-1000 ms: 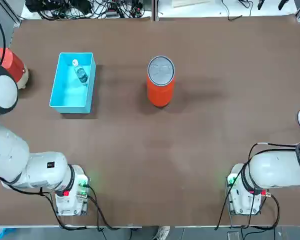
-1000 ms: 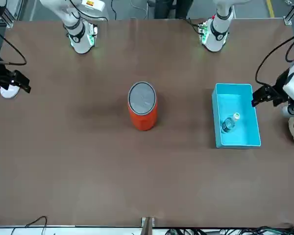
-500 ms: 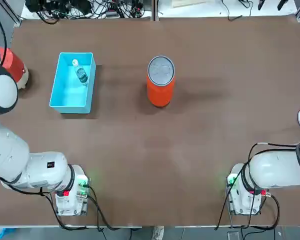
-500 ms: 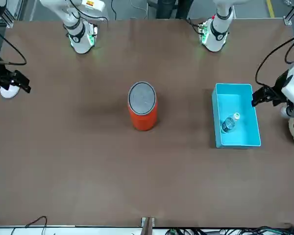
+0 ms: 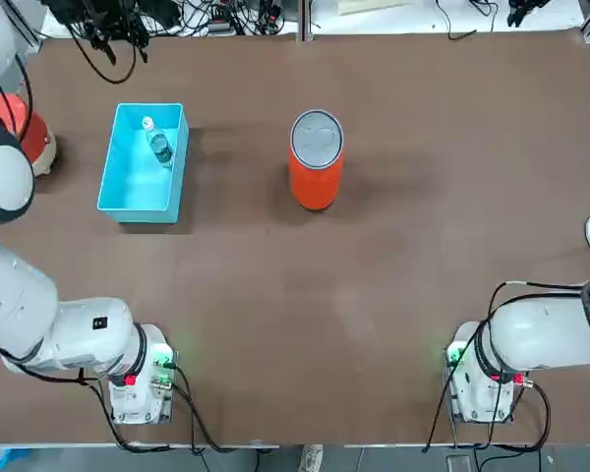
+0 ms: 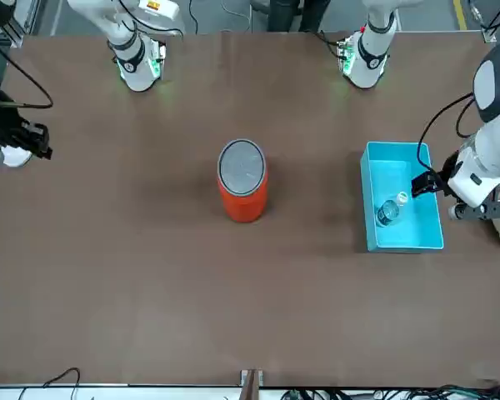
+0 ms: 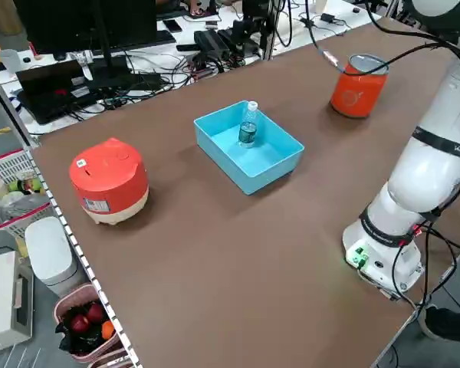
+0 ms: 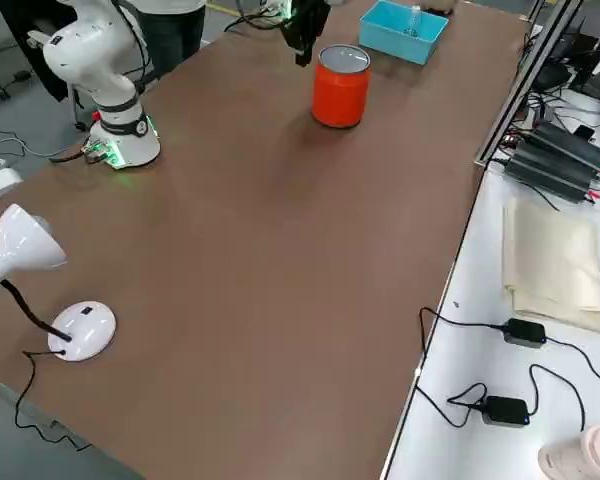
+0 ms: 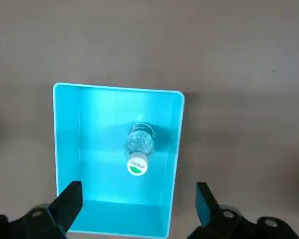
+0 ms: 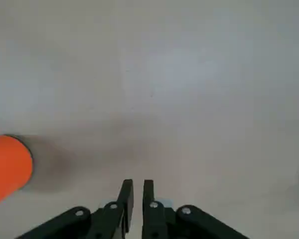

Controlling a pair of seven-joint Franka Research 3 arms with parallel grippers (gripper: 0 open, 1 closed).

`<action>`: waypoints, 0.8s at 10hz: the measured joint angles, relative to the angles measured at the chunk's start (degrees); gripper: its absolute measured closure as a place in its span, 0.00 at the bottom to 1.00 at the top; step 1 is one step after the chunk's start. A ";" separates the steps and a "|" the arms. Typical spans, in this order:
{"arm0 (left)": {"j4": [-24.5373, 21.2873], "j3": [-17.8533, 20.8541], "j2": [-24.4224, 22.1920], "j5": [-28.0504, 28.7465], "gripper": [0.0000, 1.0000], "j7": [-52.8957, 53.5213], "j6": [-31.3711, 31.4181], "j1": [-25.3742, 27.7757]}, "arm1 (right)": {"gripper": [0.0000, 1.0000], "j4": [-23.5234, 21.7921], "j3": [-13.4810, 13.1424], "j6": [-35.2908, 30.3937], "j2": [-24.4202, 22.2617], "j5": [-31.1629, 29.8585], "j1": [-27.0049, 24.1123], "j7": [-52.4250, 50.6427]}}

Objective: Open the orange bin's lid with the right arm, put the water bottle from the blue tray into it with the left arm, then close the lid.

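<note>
Your spread left jaws (image 9: 140, 184) have neared the water bottle (image 9: 140, 144); your right jaws (image 10: 138, 181), nearly together, seemingly empty, sit well apart from the unopened lid (image 5: 317, 139).

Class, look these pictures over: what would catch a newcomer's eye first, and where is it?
Probably the orange bin, standing upright near the middle of the brown table, its grey lid on. Next, the light blue tray on the robot's left, with a small water bottle inside.

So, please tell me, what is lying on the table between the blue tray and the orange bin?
Nothing lies between the blue tray and the orange bin: the top view shows only bare table there.
</note>
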 joint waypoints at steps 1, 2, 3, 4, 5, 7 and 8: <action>-3.27 -0.01 -0.38 0.00 0.00 -0.35 3.90 0.37 | 0.92 -0.04 0.20 1.20 0.00 0.18 4.07 7.75; -6.99 -0.09 -0.82 0.26 0.01 -1.27 8.24 0.38 | 0.97 -0.25 0.50 3.05 0.03 0.22 8.74 16.11; -11.01 -0.32 -1.24 1.06 0.02 -2.25 12.90 0.30 | 0.97 -0.65 0.72 4.75 0.24 0.21 13.20 23.56; -15.11 -0.71 -1.45 2.51 0.03 -3.08 17.20 0.18 | 0.98 -0.96 0.80 6.29 0.82 0.23 17.05 29.60; -19.03 -1.30 -1.44 4.12 0.03 -4.02 20.72 0.11 | 0.98 -1.35 0.83 8.36 1.77 0.24 20.66 35.13; -24.43 -1.63 -0.96 6.40 0.04 -5.41 25.40 0.10 | 0.98 -1.83 0.87 12.73 4.75 0.25 27.82 44.81; -25.15 -1.62 -0.59 7.13 0.06 -5.51 25.96 0.16 | 0.98 -1.94 0.88 15.13 6.58 0.20 31.37 49.54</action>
